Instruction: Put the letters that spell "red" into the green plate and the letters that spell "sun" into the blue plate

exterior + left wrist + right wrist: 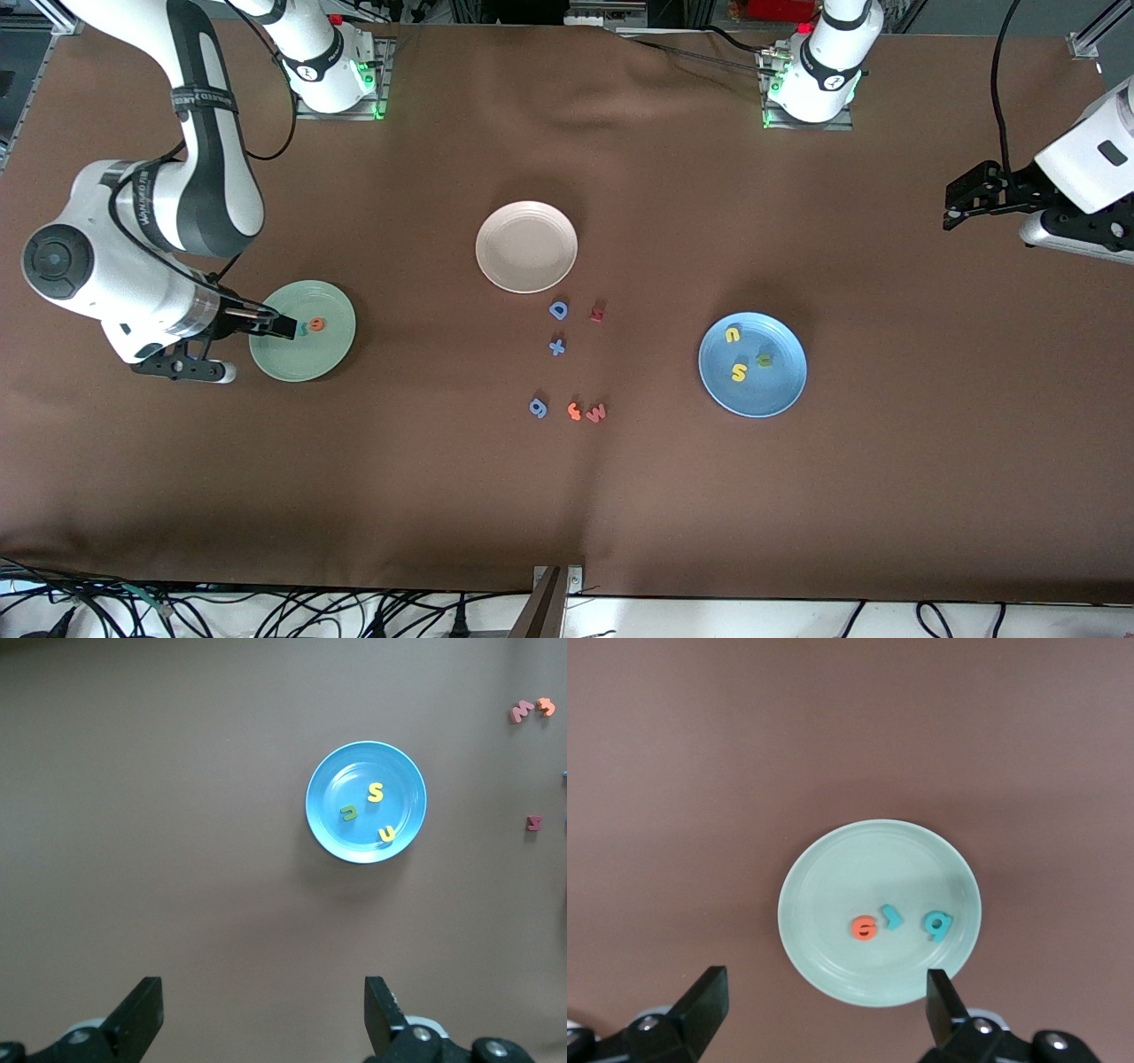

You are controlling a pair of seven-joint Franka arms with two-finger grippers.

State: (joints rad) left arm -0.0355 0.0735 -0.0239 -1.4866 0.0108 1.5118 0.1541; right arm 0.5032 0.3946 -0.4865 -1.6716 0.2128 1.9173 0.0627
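Observation:
The green plate point(306, 361) point(833, 881) holds the orange "e" point(319, 324) point(865, 927), the teal "r" point(892, 919) and the teal "d" point(939, 925). My right gripper point(280, 326) point(826, 1010) hangs open over this plate's rim with nothing between its fingers. In the blue plate point(766, 396) point(341, 780) lie the yellow "s" point(738, 372) point(376, 792), the yellow "u" point(733, 334) point(387, 833) and the olive "n" point(765, 359) point(349, 812). My left gripper point(964, 202) point(264, 1010) waits open and empty over bare cloth at the left arm's end.
A cream-white plate point(526, 221) sits mid-table. Nearer the front camera lie a blue "D" point(558, 309), a dark red letter point(597, 311), a blue cross-shaped letter point(556, 346), a blue "g" point(538, 407), an orange "f" point(574, 411) and a pinkish "w" point(596, 413).

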